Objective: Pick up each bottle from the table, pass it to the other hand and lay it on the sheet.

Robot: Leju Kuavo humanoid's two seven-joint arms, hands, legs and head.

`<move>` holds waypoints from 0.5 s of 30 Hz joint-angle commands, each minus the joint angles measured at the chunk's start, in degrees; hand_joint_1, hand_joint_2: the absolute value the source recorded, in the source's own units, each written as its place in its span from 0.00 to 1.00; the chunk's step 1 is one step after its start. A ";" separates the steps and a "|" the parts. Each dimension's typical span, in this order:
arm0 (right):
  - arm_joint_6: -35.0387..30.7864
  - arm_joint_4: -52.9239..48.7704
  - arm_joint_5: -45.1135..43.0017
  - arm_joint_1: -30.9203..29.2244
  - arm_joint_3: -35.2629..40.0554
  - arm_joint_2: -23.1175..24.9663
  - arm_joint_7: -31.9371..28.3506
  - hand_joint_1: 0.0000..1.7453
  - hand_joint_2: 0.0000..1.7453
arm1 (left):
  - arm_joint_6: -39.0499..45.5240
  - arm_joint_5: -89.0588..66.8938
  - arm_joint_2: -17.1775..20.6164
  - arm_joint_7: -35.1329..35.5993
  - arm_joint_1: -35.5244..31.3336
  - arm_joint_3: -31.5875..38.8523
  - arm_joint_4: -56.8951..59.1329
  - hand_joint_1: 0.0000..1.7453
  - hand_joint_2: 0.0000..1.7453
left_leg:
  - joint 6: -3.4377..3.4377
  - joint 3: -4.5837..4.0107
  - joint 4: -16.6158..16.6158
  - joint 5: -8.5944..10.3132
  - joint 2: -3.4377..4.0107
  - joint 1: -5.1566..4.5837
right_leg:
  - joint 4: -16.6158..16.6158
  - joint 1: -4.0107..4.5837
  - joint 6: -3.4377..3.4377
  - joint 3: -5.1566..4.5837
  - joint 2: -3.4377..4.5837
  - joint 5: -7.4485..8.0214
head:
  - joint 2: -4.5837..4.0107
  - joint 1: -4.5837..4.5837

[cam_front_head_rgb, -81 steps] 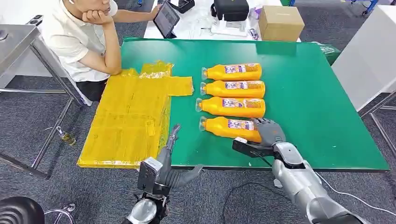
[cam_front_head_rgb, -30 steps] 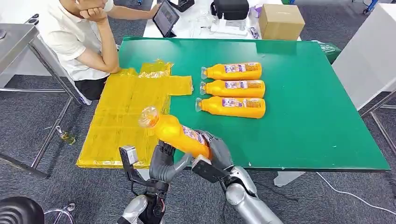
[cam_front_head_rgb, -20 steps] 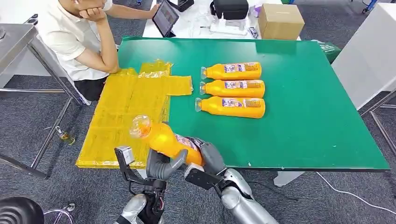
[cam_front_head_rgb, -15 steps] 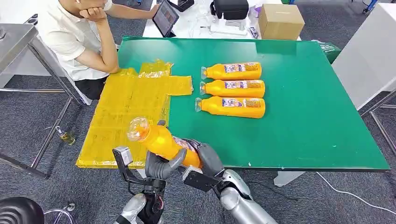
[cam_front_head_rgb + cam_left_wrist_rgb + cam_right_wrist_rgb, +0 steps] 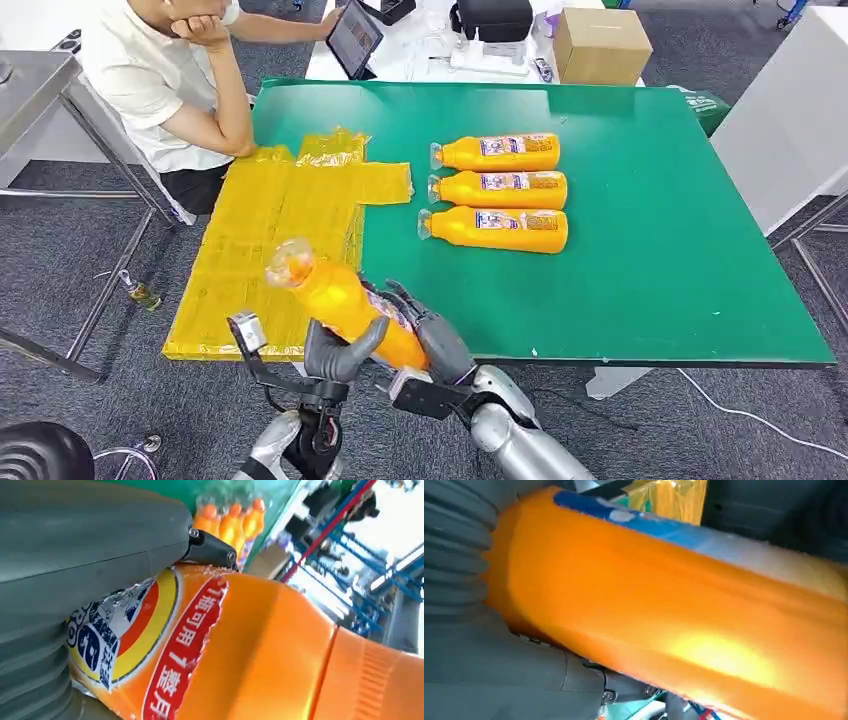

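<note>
Gripping the orange plastic bottle (image 5: 345, 305) from below, the left hand (image 5: 335, 352) has its thumb wrapped over the bottle's middle, while the right hand (image 5: 432, 340) cups the base end, its fingers (image 5: 405, 297) partly lifted along the far side. The bottle is in the air, tilted with its clear cap toward the yellow plastic sheet (image 5: 275, 240), just above the near edge of the green table (image 5: 660, 250). In the left wrist view the grey thumb (image 5: 90, 545) lies across the bottle's printed label (image 5: 150, 645). Three more orange bottles (image 5: 495, 190) lie side by side on the table beyond, caps toward the sheet. A person in a white shirt (image 5: 165, 85) sits at the sheet's far corner.
</note>
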 commanded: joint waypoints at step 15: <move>-25.00 -13.84 11.12 14.52 -43.67 10.93 -6.34 0.00 0.00 | 29.37 -46.45 7.85 -0.87 -4.17 -0.67 -1.55 0.86 1.00 | 0.02 -0.08 0.01 -0.01 -0.09 -0.03 | 0.11 0.01 -0.17 -0.07 -0.16 -0.06 | 0.00 0.04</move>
